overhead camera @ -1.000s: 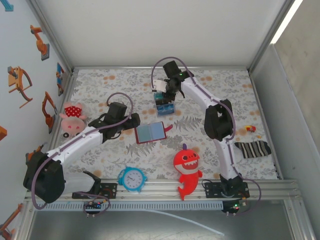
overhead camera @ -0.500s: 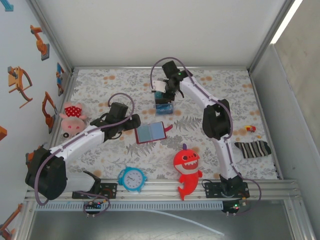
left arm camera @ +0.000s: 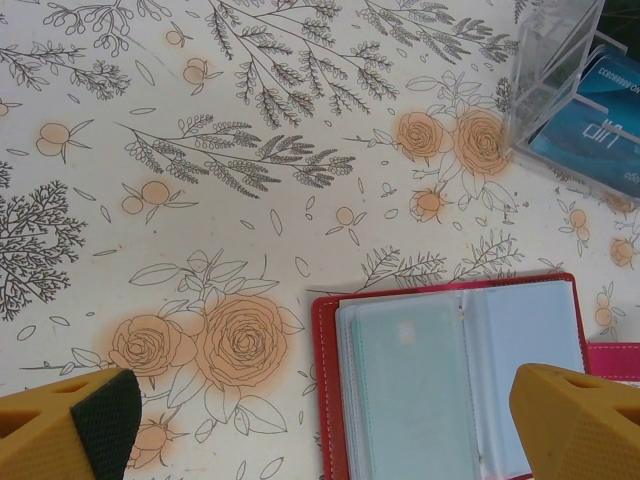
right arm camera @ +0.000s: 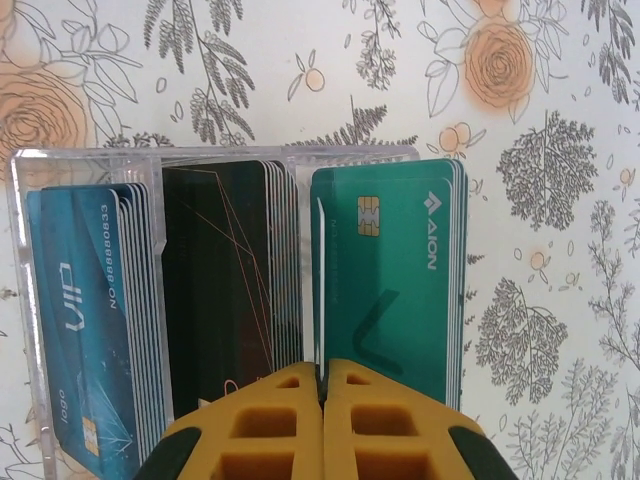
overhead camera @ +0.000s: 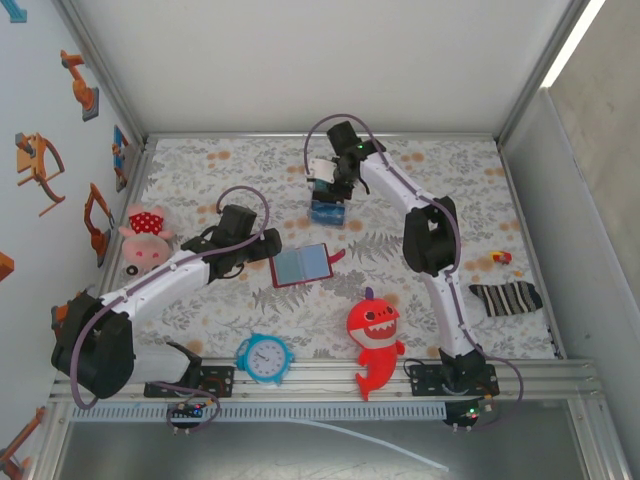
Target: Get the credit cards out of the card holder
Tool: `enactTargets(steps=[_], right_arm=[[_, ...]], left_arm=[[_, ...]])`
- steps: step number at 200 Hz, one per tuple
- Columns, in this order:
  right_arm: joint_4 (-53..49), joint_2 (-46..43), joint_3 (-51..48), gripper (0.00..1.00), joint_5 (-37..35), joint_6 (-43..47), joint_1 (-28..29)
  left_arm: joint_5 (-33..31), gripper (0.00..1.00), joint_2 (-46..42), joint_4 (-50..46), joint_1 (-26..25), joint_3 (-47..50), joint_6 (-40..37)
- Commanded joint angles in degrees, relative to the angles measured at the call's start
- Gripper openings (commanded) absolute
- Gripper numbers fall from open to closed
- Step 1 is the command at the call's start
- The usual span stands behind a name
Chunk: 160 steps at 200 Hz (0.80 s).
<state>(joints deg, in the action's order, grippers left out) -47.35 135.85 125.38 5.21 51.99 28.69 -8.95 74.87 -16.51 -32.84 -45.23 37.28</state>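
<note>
A red shark toy (overhead camera: 375, 335) and blue alarm clock (overhead camera: 264, 357) lie nearest on the tabletop (overhead camera: 200, 170). Beyond, the card holder (overhead camera: 302, 265) lies open, the left gripper (overhead camera: 262, 245) beside it, fingers spread wide and empty. Farther, the right gripper (right arm camera: 322, 385), fingers shut, pinches a credit card (right arm camera: 319, 280) edge-on above a clear tray (right arm camera: 20, 300) of stacked cards (right arm camera: 395, 270).

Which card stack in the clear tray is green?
The AION stack, rightmost in the right wrist view; the middle stack is black, the VIP stack blue.
</note>
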Motion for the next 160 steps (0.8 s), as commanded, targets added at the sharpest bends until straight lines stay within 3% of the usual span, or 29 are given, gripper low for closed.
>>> enactTargets(steps=[1, 37, 95, 160], right_arm=[[-1.25, 0.95, 1.27, 0.05, -1.43, -1.93, -0.51], [-1.25, -0.09, 2.39, 0.15, -0.93, -4.35, -0.56], [0.74, -6.05, 1.23, 0.19, 2.92, -10.68, -0.56], [12.42, -19.64, -13.59, 0.29, 5.19, -31.59, -0.56]], left_arm=[[0.82, 0.95, 0.36, -0.27, 0.41, -1.31, 0.15], [1.07, 0.95, 0.18, -0.19, 0.41, -1.1, -0.01], [0.88, 0.95, -1.45, 0.06, 0.41, -0.32, 0.26], [-1.17, 0.92, -3.77, 1.11, 0.81, 1.5, 2.01]])
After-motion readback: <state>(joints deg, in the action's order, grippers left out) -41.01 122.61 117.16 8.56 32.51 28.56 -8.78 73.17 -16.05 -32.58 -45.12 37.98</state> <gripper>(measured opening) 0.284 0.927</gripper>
